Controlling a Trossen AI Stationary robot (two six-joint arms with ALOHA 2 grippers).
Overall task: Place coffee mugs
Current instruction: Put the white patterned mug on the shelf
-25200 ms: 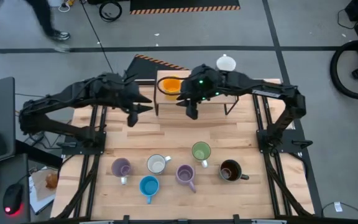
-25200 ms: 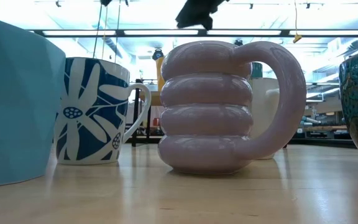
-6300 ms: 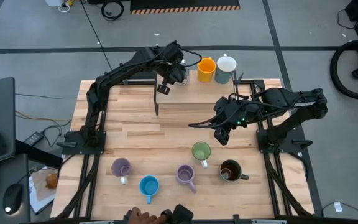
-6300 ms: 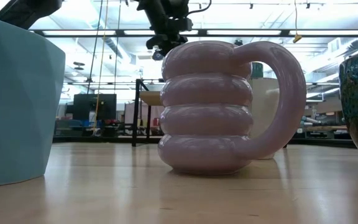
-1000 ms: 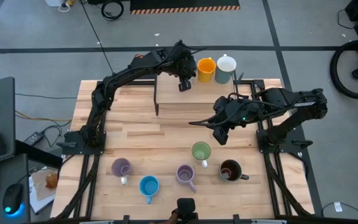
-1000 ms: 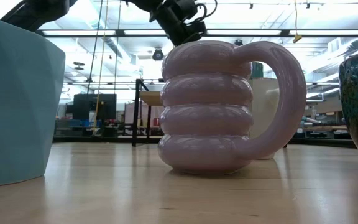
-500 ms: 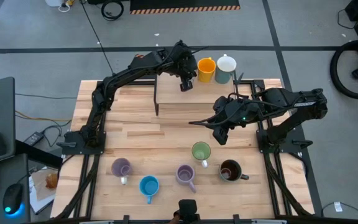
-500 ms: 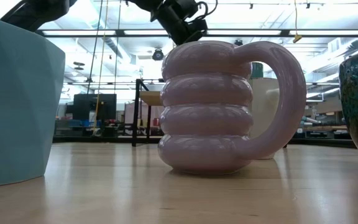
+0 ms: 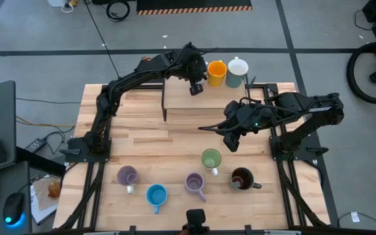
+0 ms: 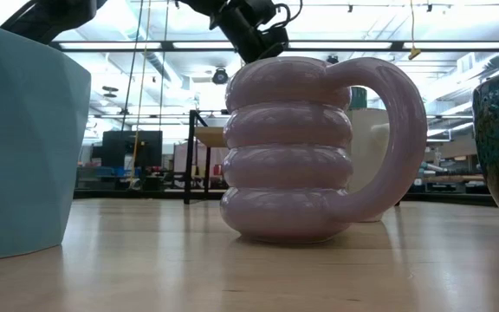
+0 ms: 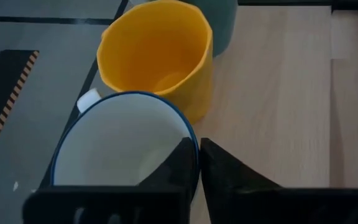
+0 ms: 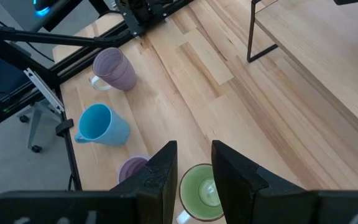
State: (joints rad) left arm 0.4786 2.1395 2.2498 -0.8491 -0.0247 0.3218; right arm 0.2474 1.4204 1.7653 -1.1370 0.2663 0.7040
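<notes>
Your left gripper is at the 12 o'clock end of the surface, jaws clenched on the rim of a white mug that sits touching the orange mug, which lies at 3 o'clock from it. Your right gripper hangs w/ jaws parted, holding nothing, and the green mug is just at its 7 o'clock, so I'd judge that arm nearer for the next pick.
</notes>
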